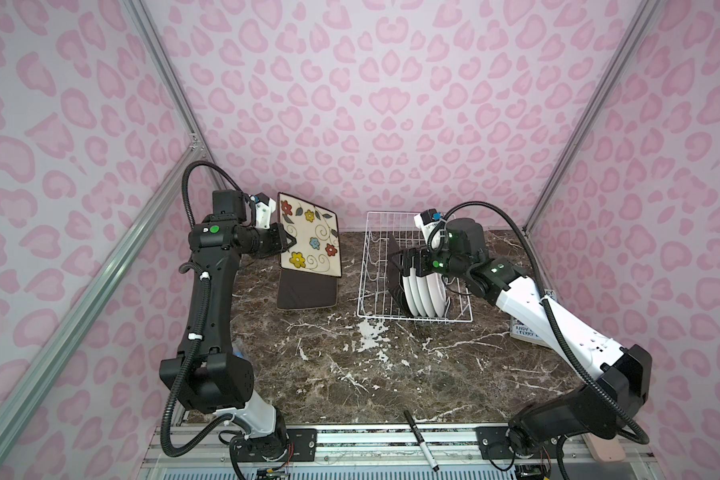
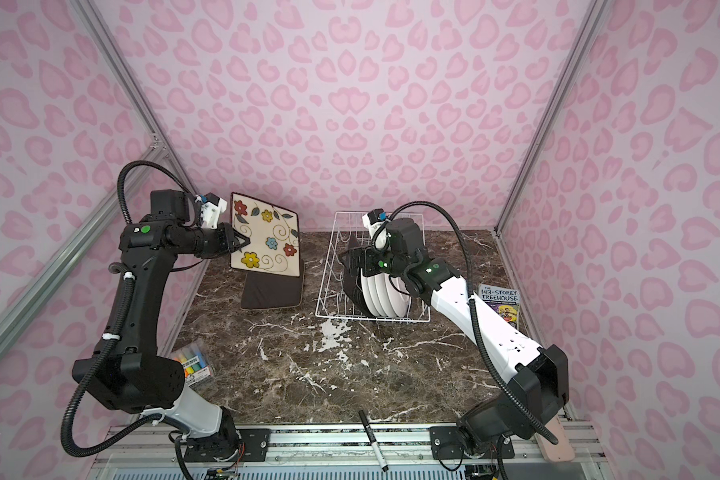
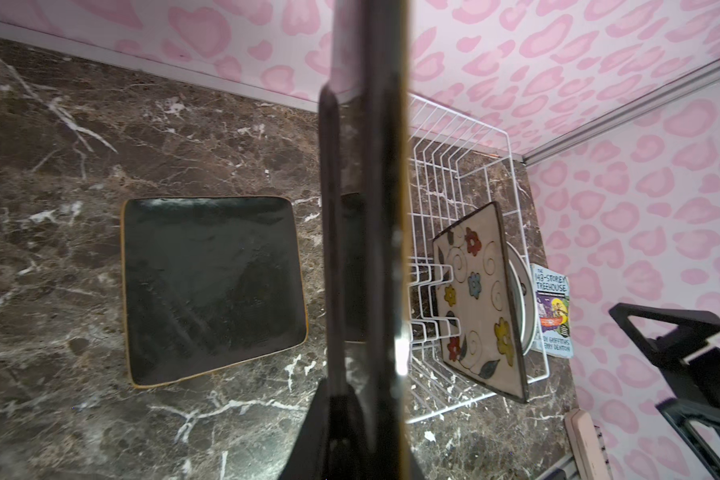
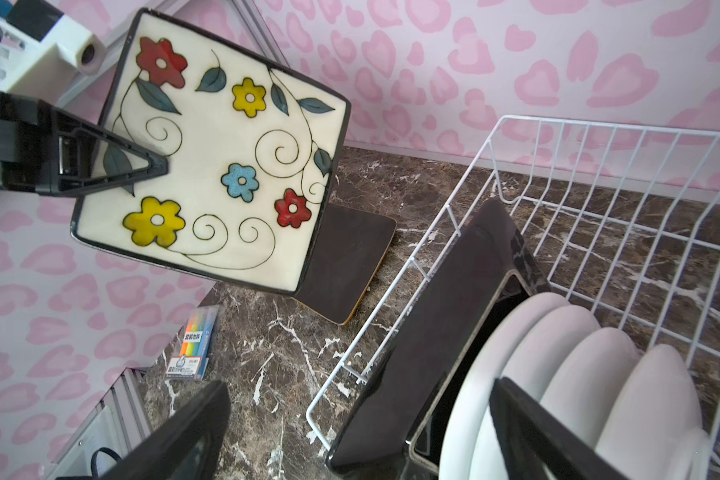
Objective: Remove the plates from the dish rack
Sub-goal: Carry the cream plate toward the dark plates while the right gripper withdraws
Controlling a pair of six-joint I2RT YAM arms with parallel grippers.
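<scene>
As left hand (image 1: 291, 243) pinches its edge — plate (image 1: 313, 237) tilts.

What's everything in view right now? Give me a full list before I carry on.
held plate: one, cream with flowers, in the air at left
flat plate: one, dark brown face up, on the table below the held plate
rack: one, white wire, table right of centre
racked square plate: at least one, floral face, on edge in the rack
round plates: about four, white, on edge in the rack
book: one, colourful cover, right of the rack
marker pack: one, multicolour, table left
pen: one, black and white, front rail
pink object: one, front right, can't identify
table: one, brown marble
left claw: black, shut on the held plate
right claw: black, open, over the racked plates
</scene>
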